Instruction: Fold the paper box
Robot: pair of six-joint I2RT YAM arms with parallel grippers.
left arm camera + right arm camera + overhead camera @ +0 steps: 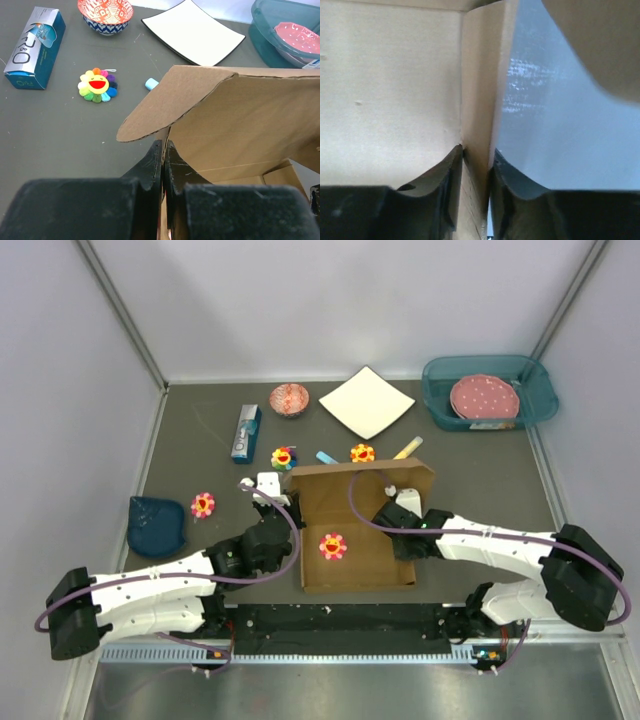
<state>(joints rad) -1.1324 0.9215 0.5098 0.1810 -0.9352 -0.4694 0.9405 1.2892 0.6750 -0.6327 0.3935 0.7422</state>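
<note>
The paper box [358,562] is brown cardboard and lies half formed in the middle of the table, its lid flap [360,480] standing up at the back. A pink flower toy [332,545] lies inside it. My left gripper [296,512] is shut on the box's left wall. In the left wrist view the gripper [164,145] pinches the thin cardboard edge under a rounded flap [165,107]. My right gripper [408,512] is shut on the box's right wall. In the right wrist view the gripper [477,152] clamps the upright cardboard strip [480,90].
A white square plate [366,401], a red bowl [290,398] and a blue carton [246,432] lie at the back. A teal bin [540,390] holds a pink plate at back right. Flower toys [284,456] [362,452] [203,504], chalk sticks [326,456] and a blue pouch [157,524] lie around.
</note>
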